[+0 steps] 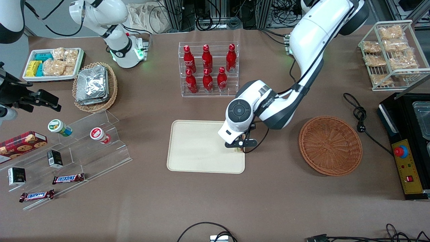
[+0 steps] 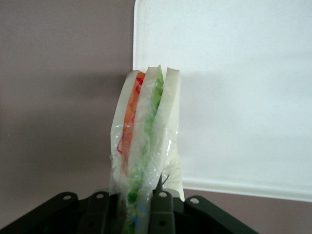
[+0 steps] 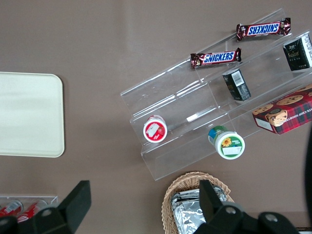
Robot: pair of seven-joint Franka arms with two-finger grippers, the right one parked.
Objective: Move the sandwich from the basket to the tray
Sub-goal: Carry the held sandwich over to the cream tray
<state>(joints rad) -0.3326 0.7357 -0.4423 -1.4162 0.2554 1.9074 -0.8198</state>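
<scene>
Left arm's gripper [image 1: 239, 146] hangs over the basket-side edge of the large flat cream-beige rectangular tray [image 1: 195, 148], jaws clenched on the small triangular wedge sandwich [image 2: 146, 141], pale bread with orange and green filling, film-wrapped. Sandwich pokes out from between the jaws, upright, above the tray rim where it meets the brown desk [image 1: 268, 201]. Round reddish-brown woven wicker basket [image 1: 330, 145] sits well apart from the jaws, toward the working arm's end. Clear rack of red bottles [image 1: 208, 69] stands farther from the front camera than the jaws.
</scene>
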